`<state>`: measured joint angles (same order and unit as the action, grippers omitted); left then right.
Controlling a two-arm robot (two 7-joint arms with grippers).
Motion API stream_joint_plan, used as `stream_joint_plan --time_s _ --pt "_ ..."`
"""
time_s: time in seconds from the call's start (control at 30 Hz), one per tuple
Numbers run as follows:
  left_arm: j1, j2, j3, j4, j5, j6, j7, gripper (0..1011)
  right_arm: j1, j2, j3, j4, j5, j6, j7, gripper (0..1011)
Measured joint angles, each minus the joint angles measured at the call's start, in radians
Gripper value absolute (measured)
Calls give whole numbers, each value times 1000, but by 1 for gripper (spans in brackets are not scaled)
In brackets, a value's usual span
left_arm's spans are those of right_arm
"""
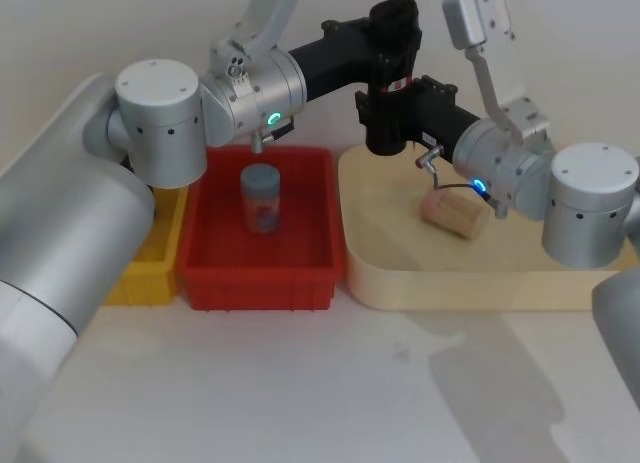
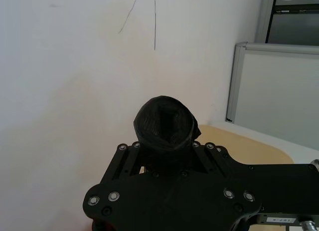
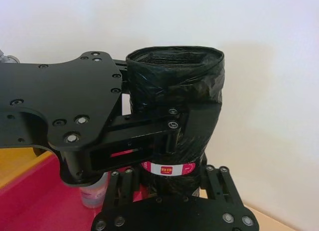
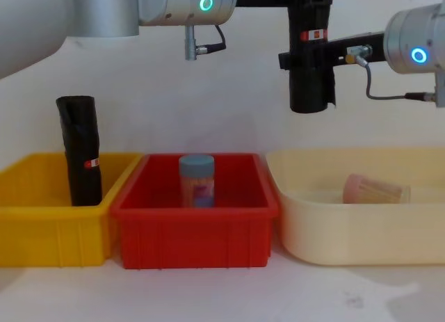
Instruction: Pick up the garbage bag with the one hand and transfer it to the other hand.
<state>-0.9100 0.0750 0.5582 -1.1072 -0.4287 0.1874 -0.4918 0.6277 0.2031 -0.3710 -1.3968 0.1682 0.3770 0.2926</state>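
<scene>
Backdrop: plain white wall behind a pale tabletop (image 1: 300, 383) carrying three bins in a row along its far edge.
Garbage bag (image 4: 310, 51): black roll, upright, held in the air above the seam between the red bin (image 4: 195, 228) and the cream tray (image 4: 361, 224) — touching neither.
Left hand (image 3: 172, 118): green-lit arm, reaching in from the left, fingers clamped on the roll's upper part; open end of the roll visible past the hand in the left wrist view.
Right hand (image 4: 309, 58): blue-lit arm, coming in from the right lower down than the left hand, fingers either side of the roll near its red-and-white label (image 3: 168, 168); gripping or merely flanking, cannot tell.
Red bin: middle of the row, holding a blue-lidded jar (image 1: 262, 198), upright.
Yellow bin (image 4: 49, 221): left end, with a second black roll (image 4: 81, 149) leaning inside.
Cream tray: right end, a pinkish cup (image 4: 374, 190) lying on its side.
</scene>
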Motion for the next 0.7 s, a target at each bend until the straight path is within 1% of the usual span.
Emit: stream_joint_plan --time_s 0.03,0.07,0.1,0.63,0.67,0.7 --pt "0 0 0 0 0 0 0 345 1 0 0 1 0 0 0 642" --pt "0 0 0 0 0 0 0 345 2 -1 -1 2 -1 -1 0 583" --pt "0 0 0 0 0 0 0 345 2 -2 -1 3 -1 -1 -1 568" --pt "0 0 0 0 0 0 0 345 7 -7 -3 11 -4 -4 -3 566" --pt "0 0 0 0 0 0 0 351 8 -7 -3 11 -4 -4 -3 566" --pt "0 0 0 0 0 0 0 380 8 -7 -3 11 -5 -4 -3 566"
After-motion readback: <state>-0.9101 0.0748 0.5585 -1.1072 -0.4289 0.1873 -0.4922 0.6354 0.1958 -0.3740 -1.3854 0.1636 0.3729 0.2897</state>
